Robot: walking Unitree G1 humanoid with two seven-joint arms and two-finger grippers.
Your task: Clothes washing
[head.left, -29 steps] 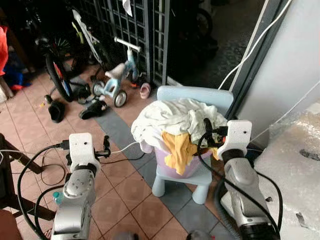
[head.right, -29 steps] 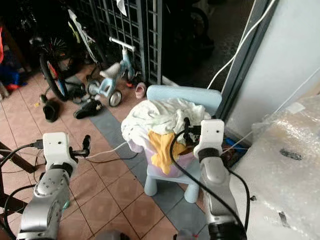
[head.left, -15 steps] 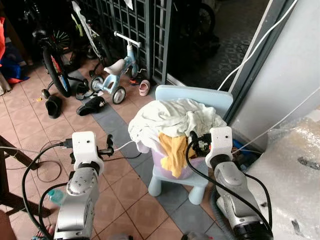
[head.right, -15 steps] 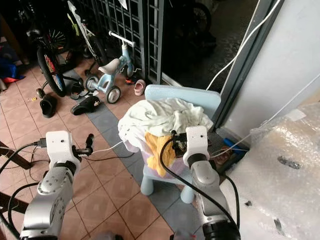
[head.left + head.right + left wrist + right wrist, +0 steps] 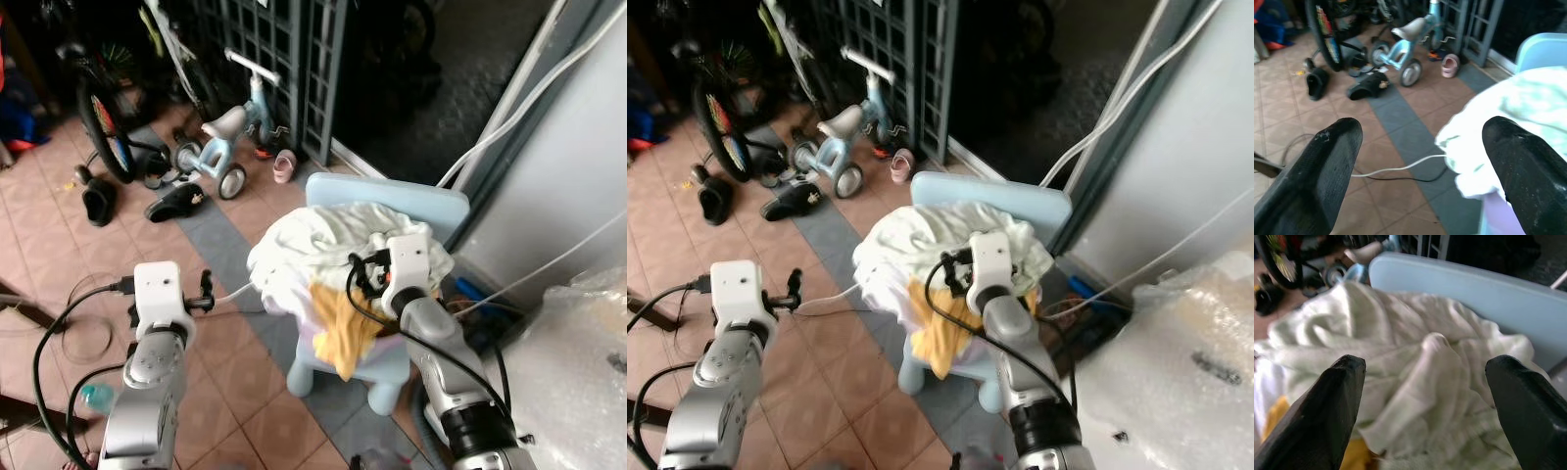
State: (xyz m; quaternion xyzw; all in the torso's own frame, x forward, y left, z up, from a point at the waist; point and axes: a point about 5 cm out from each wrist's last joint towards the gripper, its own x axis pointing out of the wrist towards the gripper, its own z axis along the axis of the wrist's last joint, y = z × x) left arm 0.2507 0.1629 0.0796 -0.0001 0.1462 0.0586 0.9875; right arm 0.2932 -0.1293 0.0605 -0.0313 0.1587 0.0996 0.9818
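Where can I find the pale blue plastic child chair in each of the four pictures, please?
Left eye view: the pale blue plastic child chair stands right of centre, under the heap of white laundry.
Right eye view: chair backrest at centre, behind the same heap.
Left wrist view: backrest corner at the upper right edge.
Right wrist view: backrest runs across the top, behind the laundry.
Shared landmark: the white laundry heap.
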